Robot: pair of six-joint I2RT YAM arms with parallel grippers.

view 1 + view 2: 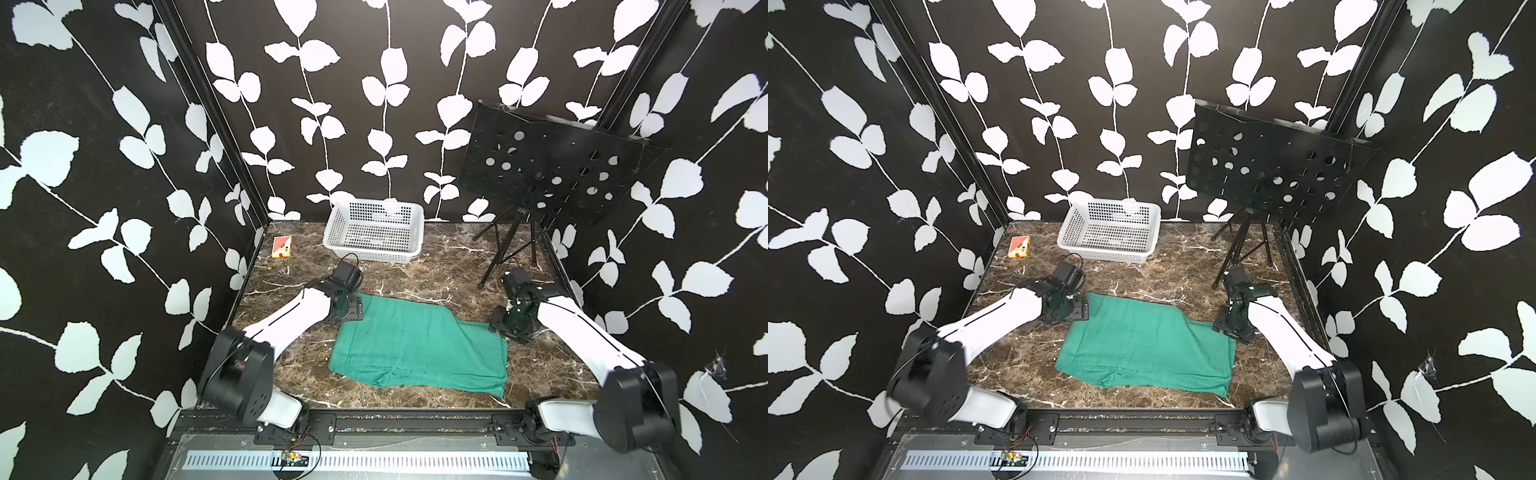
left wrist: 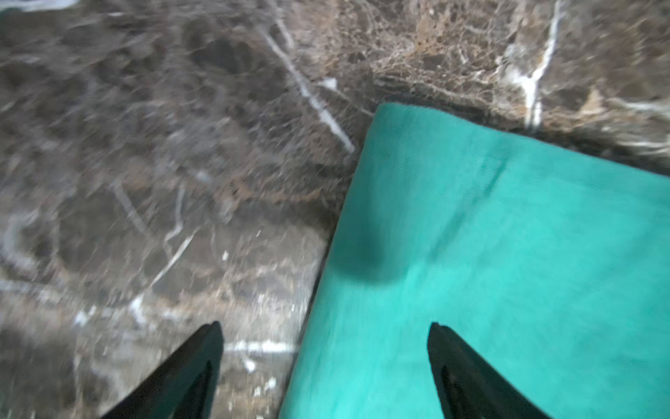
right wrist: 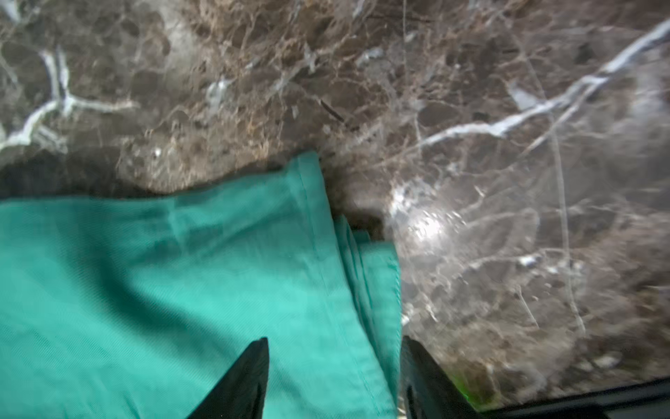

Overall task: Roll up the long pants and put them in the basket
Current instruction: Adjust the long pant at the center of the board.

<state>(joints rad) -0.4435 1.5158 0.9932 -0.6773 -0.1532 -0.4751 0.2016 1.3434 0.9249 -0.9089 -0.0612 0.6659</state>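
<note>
The long pants (image 1: 419, 345) lie folded into a flat, roughly rectangular teal-green stack in the middle of the brown marble tabletop (image 1: 415, 278), between the two arms. Folded so, legs and waistband cannot be told apart in either top view. From above, each wrist covers its own fingertips, and the wrist views show only the black finger ends, the rest cut off at the frame edge. The left gripper (image 2: 325, 323) stands spread wide, one finger over bare marble and the other over cloth, straddling the pants' side edge near a corner. Blur hides whether the tips touch anything. The right gripper (image 3: 336, 338) is parted too, less widely, astride the stacked hemmed edges at the far corner of the opposite side, pinching nothing. At the back stand a white plastic basket (image 1: 374, 232), a small red-and-yellow box (image 1: 281, 247) with unreadable print, and a black perforated music stand (image 1: 548, 166).
</note>
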